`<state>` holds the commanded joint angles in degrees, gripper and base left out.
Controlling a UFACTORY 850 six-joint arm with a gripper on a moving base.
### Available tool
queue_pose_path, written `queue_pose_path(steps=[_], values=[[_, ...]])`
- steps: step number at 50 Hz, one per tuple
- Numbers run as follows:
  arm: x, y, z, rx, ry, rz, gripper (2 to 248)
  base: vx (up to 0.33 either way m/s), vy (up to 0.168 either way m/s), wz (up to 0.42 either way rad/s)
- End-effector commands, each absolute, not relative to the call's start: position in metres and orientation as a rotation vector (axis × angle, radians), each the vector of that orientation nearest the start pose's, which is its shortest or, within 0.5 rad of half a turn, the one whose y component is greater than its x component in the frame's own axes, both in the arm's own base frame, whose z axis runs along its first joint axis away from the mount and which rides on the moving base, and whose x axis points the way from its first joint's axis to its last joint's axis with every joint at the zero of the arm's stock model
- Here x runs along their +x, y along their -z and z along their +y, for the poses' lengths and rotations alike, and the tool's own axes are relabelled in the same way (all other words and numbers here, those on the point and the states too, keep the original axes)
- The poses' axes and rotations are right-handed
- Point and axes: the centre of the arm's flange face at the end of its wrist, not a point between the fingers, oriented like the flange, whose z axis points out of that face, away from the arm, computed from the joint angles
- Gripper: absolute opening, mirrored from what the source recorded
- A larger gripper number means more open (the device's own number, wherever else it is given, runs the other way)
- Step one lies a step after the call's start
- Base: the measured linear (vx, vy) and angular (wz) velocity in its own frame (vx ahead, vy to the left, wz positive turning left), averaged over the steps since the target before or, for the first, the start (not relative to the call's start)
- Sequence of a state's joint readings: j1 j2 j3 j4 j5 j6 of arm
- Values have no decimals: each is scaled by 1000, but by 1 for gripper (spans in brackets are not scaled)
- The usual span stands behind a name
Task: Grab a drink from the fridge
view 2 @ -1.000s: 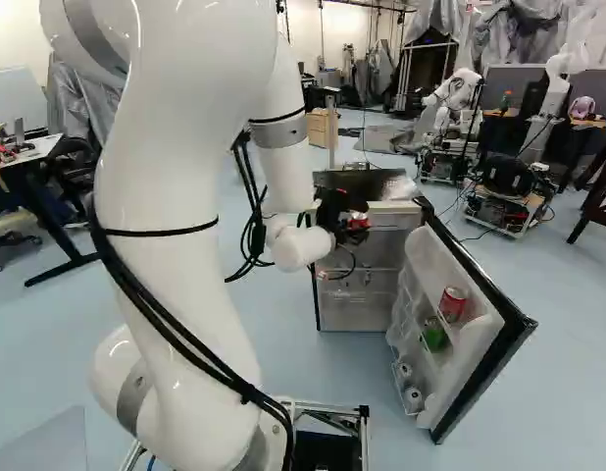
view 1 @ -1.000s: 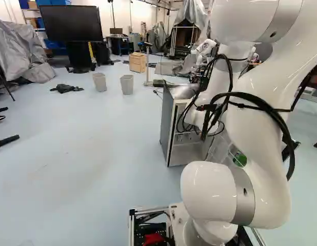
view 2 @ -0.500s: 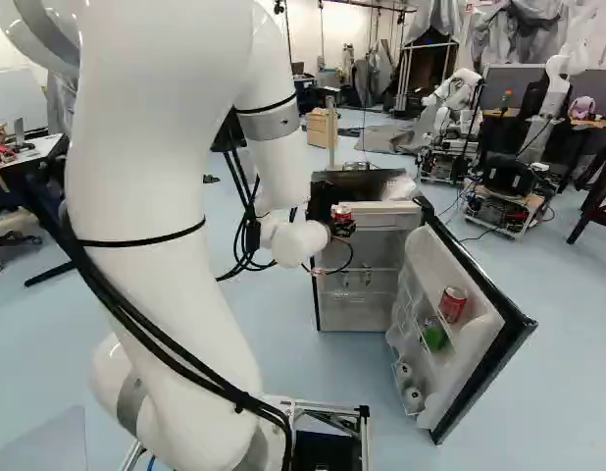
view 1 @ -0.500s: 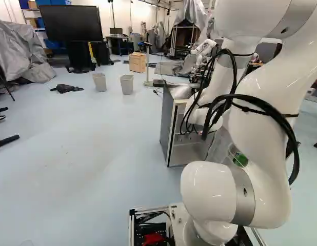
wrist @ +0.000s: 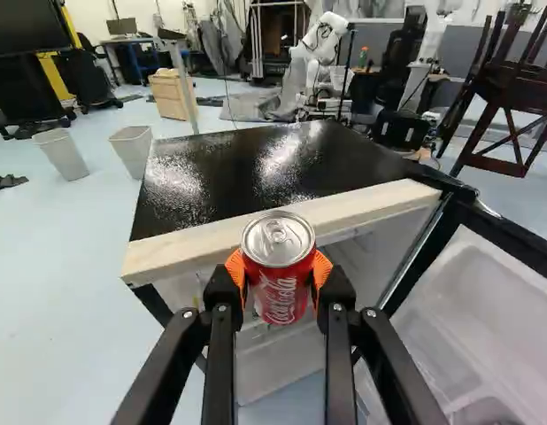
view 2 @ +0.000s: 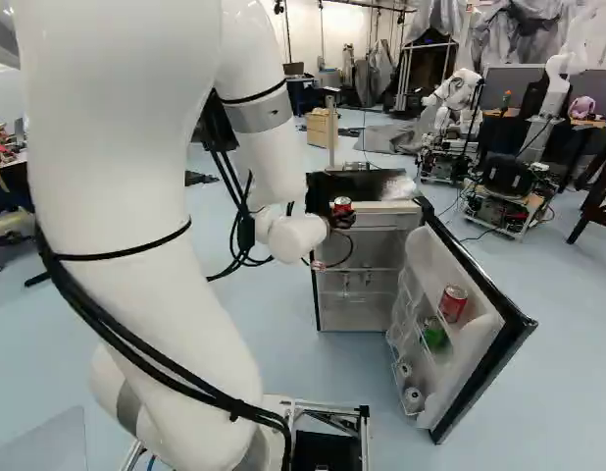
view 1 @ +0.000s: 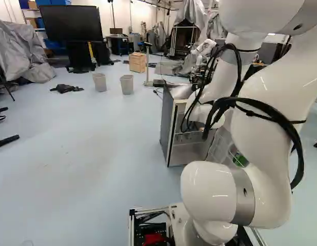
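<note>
Pale blue floor [view 1: 86, 154] covers much of the left base view. Fridge [view 2: 352, 312] stands near the centre of the right base view, its door [view 2: 475, 353] swung open to the right. Red can [wrist: 280, 288] is clasped in the gripper [wrist: 278, 273], an orange pad [wrist: 235, 269] at either side. Long axis roughly upright, crossing the line of squeeze. Can appears on the base's side of the pale front strip [wrist: 371, 210]. Judgement: next move should draw back toward the base, away from that strip, can kept upright.
</note>
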<state>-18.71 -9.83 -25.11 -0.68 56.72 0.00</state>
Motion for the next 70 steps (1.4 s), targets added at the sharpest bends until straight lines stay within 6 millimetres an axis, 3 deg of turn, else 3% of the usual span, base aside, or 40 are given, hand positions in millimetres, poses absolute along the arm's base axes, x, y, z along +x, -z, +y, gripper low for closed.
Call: queue_pose_path(steps=[42,70], values=[[381,-383,-125,-2675,1934,366,94,0,0,0],[391,-397,-129,-2712,1881,309,94,0,0,0]])
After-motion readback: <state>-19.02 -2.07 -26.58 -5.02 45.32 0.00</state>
